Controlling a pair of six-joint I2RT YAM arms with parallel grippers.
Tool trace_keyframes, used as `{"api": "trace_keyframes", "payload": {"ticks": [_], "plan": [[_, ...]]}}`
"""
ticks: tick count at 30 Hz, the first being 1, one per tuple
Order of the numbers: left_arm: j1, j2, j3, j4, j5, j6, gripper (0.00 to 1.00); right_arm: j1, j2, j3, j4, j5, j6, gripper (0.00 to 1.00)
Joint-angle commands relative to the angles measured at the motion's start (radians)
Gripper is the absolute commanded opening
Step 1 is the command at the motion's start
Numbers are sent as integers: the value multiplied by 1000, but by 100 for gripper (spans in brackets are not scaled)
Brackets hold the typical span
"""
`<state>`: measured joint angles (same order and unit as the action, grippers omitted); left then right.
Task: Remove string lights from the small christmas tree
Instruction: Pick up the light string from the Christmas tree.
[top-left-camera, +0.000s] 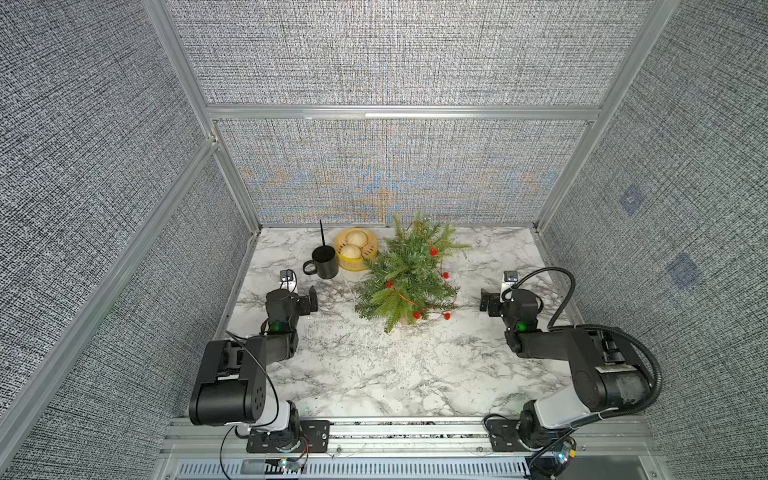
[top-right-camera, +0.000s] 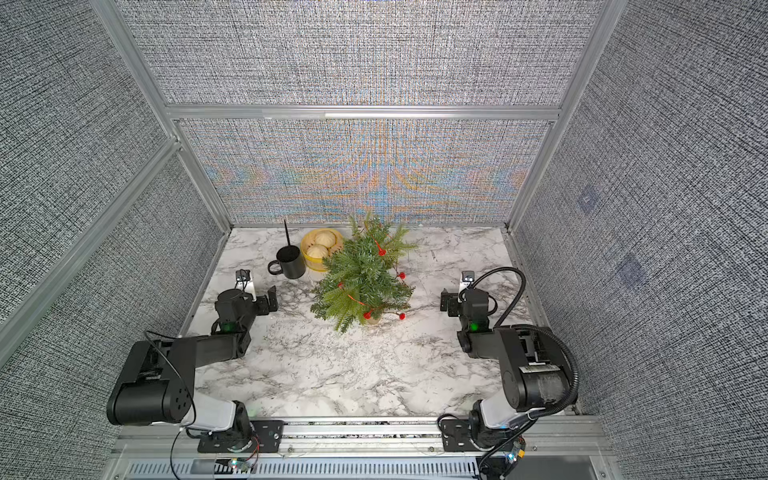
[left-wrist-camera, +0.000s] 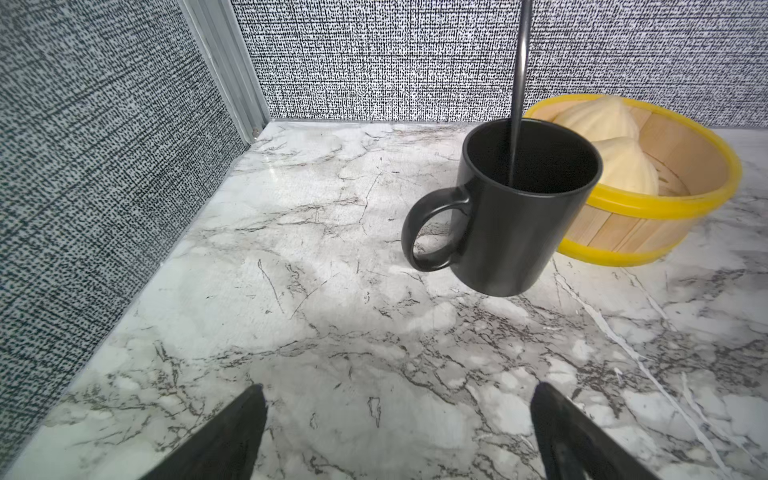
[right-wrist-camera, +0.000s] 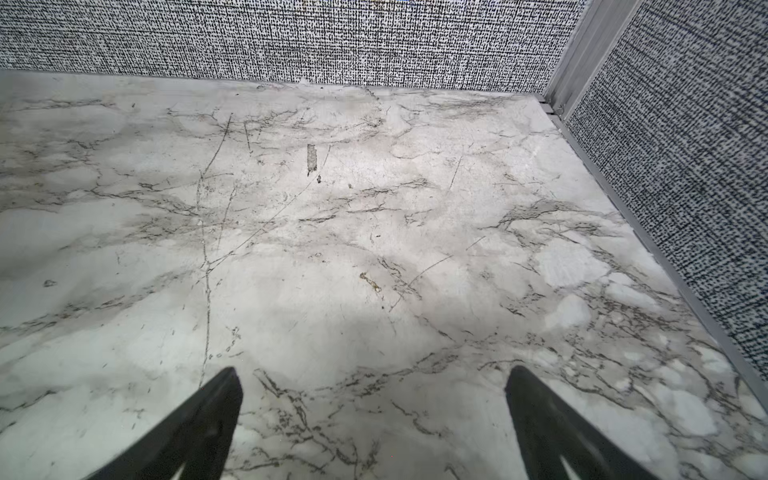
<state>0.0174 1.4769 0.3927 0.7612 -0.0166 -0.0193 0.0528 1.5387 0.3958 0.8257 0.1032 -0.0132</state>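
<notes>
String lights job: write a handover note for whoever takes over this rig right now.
Left gripper: open, empty, above the table, facing the black mug.
Right gripper: open, empty, above the table too.
String lights: draped through the small christmas tree from top to base; the tree stands upright mid-table.
Done: nothing yet.
Left: lift the whole strand off the tree.
</notes>
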Motion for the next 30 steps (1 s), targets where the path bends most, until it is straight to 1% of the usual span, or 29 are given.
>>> {"api": "trace_keyframes", "payload": {"ticks": [1, 30], "plan": [[0, 2, 5, 18, 6, -1, 99, 1, -4, -3, 24, -5, -1, 99], [1, 3, 6, 19, 6, 1, 99, 2, -3, -3, 24, -5, -5, 99]]}}
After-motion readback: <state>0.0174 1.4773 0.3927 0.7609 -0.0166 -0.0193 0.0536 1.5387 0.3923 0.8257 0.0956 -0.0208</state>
